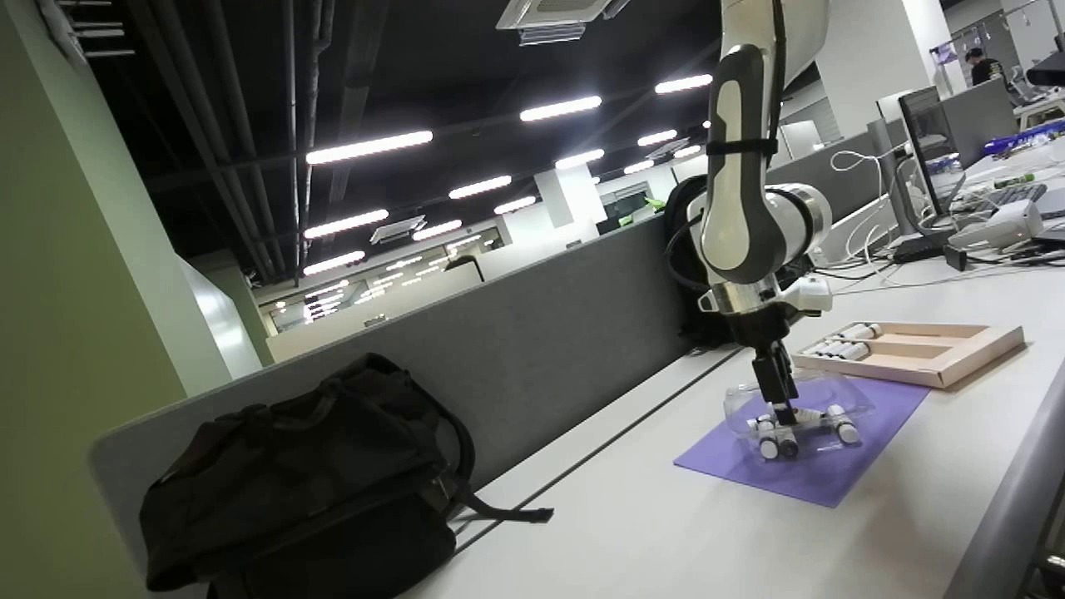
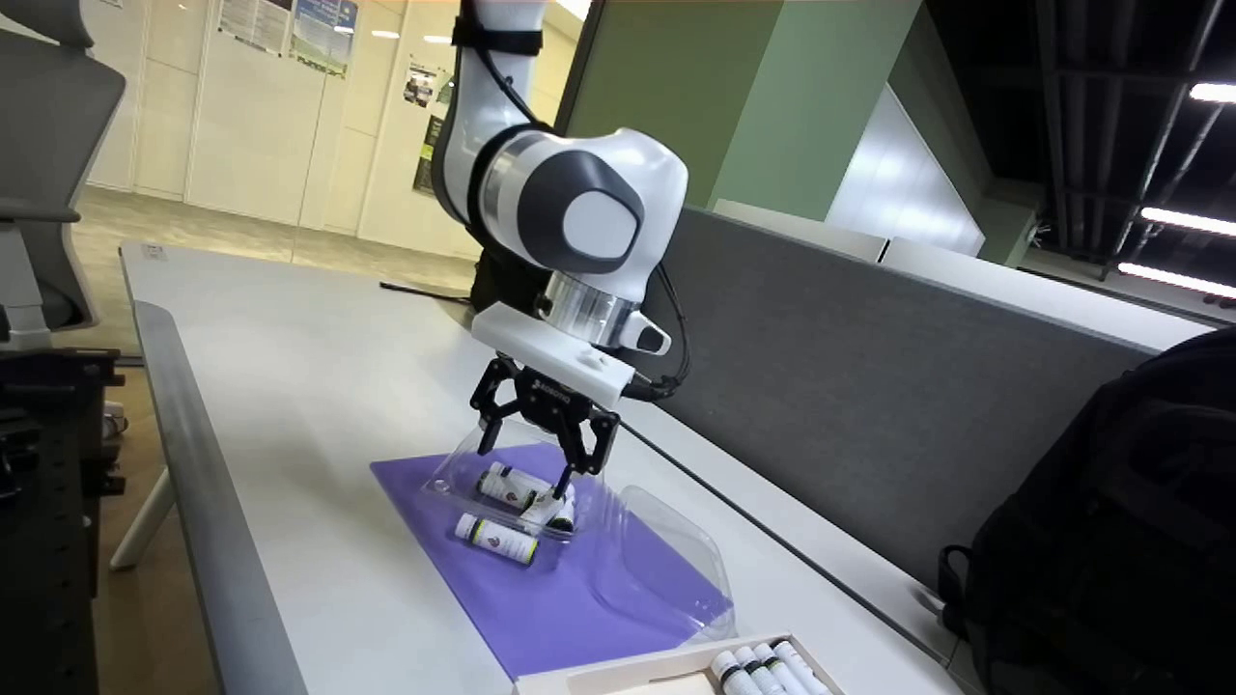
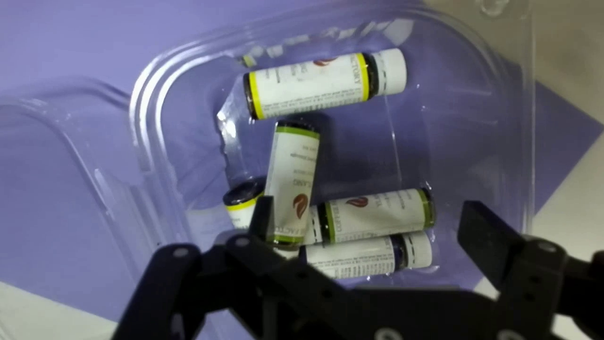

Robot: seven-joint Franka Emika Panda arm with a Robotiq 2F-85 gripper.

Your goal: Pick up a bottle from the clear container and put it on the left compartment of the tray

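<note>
We see a white, rounded arm (image 2: 654, 159) in both exterior views. In an exterior view it carries a dark grey cap (image 2: 541, 208) around a pale disc (image 2: 601, 224); from there, a black strap (image 2: 500, 41) at eleven o'clock, a silver collar (image 2: 584, 309) at six, black cables (image 2: 661, 388) at five. The black gripper (image 2: 522, 472) bears white lettering (image 2: 551, 389); we spot a grey screw (image 3: 180, 252) at eight o'clock in the wrist view.

Open-plan office: grey partition (image 1: 574, 308) across the centre, monitor (image 1: 930, 146) and keyboard (image 1: 1012, 197) upper right, strip lights (image 1: 370, 147) above, in an exterior view; chair (image 2: 48, 135), upper left, in an exterior view.
</note>
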